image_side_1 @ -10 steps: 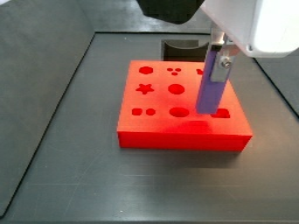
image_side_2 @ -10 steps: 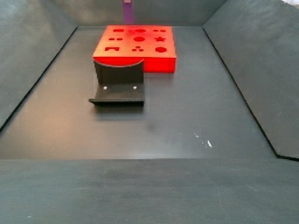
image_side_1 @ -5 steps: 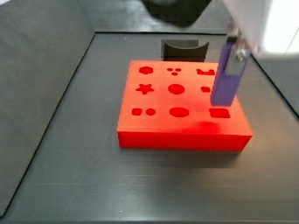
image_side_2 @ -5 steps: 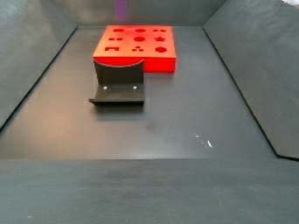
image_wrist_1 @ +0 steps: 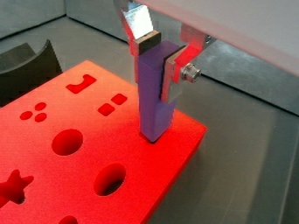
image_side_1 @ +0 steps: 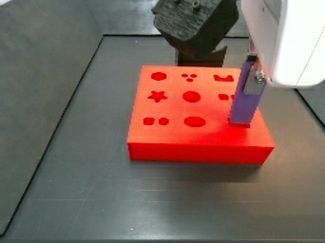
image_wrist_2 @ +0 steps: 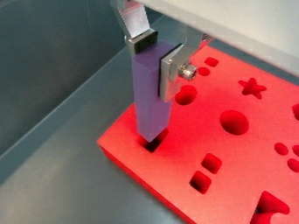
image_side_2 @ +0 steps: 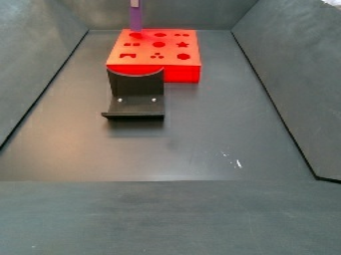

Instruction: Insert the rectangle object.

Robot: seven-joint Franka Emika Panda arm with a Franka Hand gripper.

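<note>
My gripper is shut on the rectangle object, a slim purple bar held upright by its upper part. The bar stands over a corner of the red block, which has several shaped holes. In a wrist view the bar has its lower end at a square hole near the edge of the block, between my gripper's silver fingers. In a side view the bar stands at the right edge of the block under the gripper. In a side view only the bar's lower part shows above the block.
The dark fixture stands on the floor against the block's side and also shows in a wrist view. Grey walls enclose the dark floor. The arm's dark body hangs over the block's far side.
The bar has moved slightly right over the block, then down. Its lower end is now at the square hole.
</note>
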